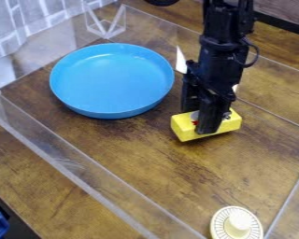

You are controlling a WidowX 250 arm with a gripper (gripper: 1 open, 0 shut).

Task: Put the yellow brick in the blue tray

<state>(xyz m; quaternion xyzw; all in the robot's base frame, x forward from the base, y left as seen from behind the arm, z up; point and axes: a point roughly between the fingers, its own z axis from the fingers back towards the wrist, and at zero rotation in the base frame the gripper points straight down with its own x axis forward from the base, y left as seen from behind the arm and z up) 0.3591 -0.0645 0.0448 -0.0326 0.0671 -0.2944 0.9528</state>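
Note:
The yellow brick (pixel 187 125) sits just right of the blue tray (pixel 111 79), low over the wooden table, its label hidden by the gripper. My black gripper (pixel 208 123) points straight down and is shut on the yellow brick across its middle. The tray is a round shallow dish with nothing in it. From this view I cannot tell whether the brick still touches the wood.
A round cream disc (pixel 237 224) lies at the bottom right. Clear acrylic walls (pixel 78 149) border the wooden table (pixel 127 159) along the left and front. A clear folded shape (pixel 105 17) stands behind the tray.

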